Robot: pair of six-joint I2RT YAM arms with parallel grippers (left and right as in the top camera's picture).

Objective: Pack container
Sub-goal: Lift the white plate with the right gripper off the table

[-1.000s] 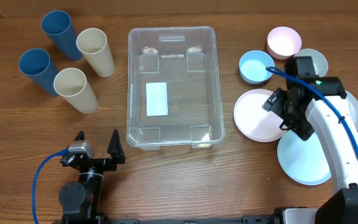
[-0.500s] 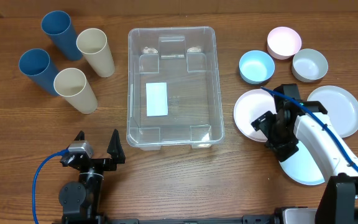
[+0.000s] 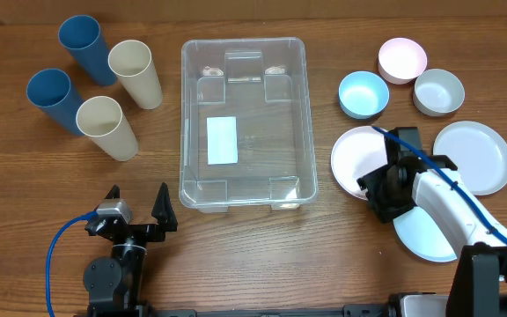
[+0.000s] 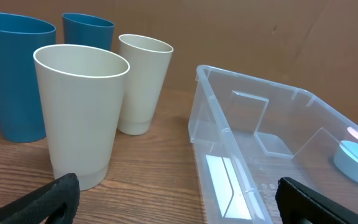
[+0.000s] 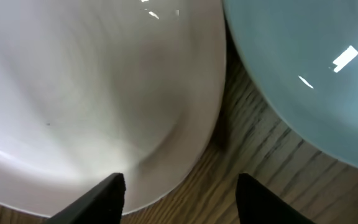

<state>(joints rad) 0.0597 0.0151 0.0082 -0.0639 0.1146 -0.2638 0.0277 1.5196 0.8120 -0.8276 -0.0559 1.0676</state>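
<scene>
Wood-grain tabletop (image 3: 25, 176), brown wall (image 4: 260, 25) behind; clear rounded plastic container (image 3: 245, 44) mid-table. Left gripper (image 3: 138, 195) spread wide, empty, front-left corner. Right gripper (image 5: 179, 183) spread, empty, over glossy white plate (image 5: 73, 93) rim, right side.

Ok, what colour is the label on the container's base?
White label; overhead view shows it best.

Wooden table (image 4: 143, 177). Two cream cups, upright: near (image 4: 79, 115), far (image 4: 142, 84). Two blue cups, upright, behind them toward the table's far edge: left (image 4: 11, 74), rear (image 4: 87, 34). Clear container (image 4: 260, 134), beside the cups, with a white label (image 4: 225, 186) on its base. Left gripper (image 4: 178, 202), black fingers spread wide.
</scene>
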